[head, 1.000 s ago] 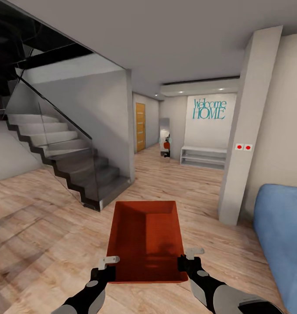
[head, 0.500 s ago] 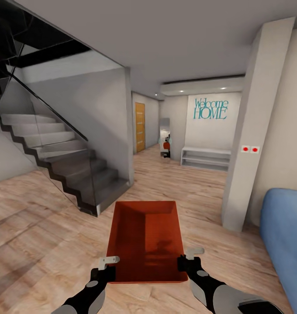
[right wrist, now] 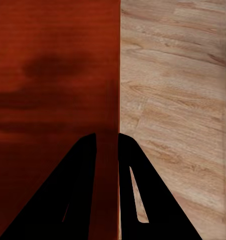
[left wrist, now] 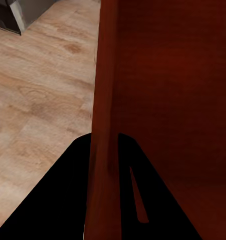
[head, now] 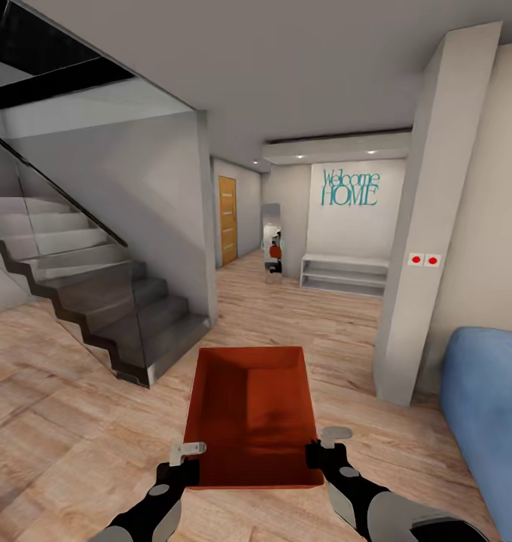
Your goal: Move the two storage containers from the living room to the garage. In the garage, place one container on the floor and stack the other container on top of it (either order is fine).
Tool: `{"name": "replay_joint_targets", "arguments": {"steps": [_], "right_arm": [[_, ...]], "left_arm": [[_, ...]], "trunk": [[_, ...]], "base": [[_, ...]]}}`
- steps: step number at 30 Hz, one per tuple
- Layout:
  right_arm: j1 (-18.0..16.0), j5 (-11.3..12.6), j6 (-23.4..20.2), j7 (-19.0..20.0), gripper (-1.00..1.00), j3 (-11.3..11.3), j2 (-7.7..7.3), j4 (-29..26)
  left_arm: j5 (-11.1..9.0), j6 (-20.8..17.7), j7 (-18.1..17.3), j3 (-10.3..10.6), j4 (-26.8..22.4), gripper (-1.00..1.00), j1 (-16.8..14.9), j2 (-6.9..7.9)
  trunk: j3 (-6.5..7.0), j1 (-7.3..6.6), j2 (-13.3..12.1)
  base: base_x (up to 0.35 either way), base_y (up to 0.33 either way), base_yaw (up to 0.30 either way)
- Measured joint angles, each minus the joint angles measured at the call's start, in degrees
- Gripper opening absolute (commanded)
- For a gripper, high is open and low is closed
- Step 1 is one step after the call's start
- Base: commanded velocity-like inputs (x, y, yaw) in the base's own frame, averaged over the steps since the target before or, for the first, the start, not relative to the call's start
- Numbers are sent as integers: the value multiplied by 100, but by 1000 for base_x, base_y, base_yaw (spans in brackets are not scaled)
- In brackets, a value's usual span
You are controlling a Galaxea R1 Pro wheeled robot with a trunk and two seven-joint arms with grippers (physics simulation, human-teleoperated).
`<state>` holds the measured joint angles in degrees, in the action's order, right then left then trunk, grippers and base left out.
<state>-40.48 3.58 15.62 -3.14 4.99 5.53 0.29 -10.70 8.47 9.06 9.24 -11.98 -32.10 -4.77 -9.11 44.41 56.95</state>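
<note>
Head view: both grippers, left (head: 187, 461) and right (head: 324, 446), clamp opposite walls of a red container (head: 250, 410), apparently above wood floor (head: 60, 406) beside stairs (head: 113, 301).

Head high; wrists against container (head: 252, 410) walls

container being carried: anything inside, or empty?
Empty. The head view looks straight into the open-top storage container: bare red floor and walls, nothing in it. It sits level, its side walls pinched by the left hand and right hand.
</note>
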Motion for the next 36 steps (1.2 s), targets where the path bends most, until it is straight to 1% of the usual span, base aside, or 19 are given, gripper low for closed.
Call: {"name": "replay_joint_targets", "arguments": {"steps": [12, 14, 25, 28, 36], "right_arm": [[0, -5, -1, 1, -100, -6, -1, 0], [0, -5, -1, 1, -100, -8, -1, 0], [-1, 50, 6, -16, -100, 64, 13, 2], [-1, 26, 3, -10, -100, 35, 8, 2], [-1, 63, 8, -19, -100, 79, 15, 3]], "left_arm": [[0, -3, 0, 0, -2, -100, 0, 0], [1, -8, 2, 2, -7, -100, 0, 0], [-3, 43, 0, -6, 31, -100, 0, 3], [-2, 27, 0, -4, 20, -100, 0, 2], [-4, 50, -1, -7, 36, -100, 0, 4]], "trunk": [[0, 0, 0], [0, 0, 0], [0, 0, 0], [0, 0, 0], [0, 0, 0]], "base": [[319, 0, -274], [319, 0, -148], [319, 0, -22], [319, 0, 0], [319, 0, 0]]}}
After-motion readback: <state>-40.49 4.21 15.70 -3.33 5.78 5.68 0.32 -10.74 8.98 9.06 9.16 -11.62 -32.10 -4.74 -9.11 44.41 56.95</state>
